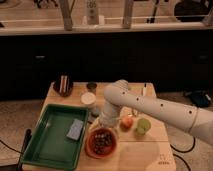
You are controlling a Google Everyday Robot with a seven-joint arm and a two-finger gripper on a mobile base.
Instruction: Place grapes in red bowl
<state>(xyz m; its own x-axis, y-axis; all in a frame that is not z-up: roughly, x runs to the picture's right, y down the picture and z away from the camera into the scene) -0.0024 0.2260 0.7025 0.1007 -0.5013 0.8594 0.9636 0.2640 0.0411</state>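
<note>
The red bowl (90,148) sits on the wooden table near its front edge, just right of the green tray. The grapes (102,140), a dark cluster, lie inside the bowl. My gripper (104,123) hangs at the end of the white arm, which reaches in from the right. It is just above the far rim of the bowl and a little clear of the grapes. I see nothing held in it.
An orange fruit (127,122) and a green fruit (143,125) lie right of the bowl. A green tray (47,142) holding a blue sponge (75,129) is on the left. A white cup (88,99), a small dark bowl with striped contents (63,86) and a small dark jar (91,86) stand behind.
</note>
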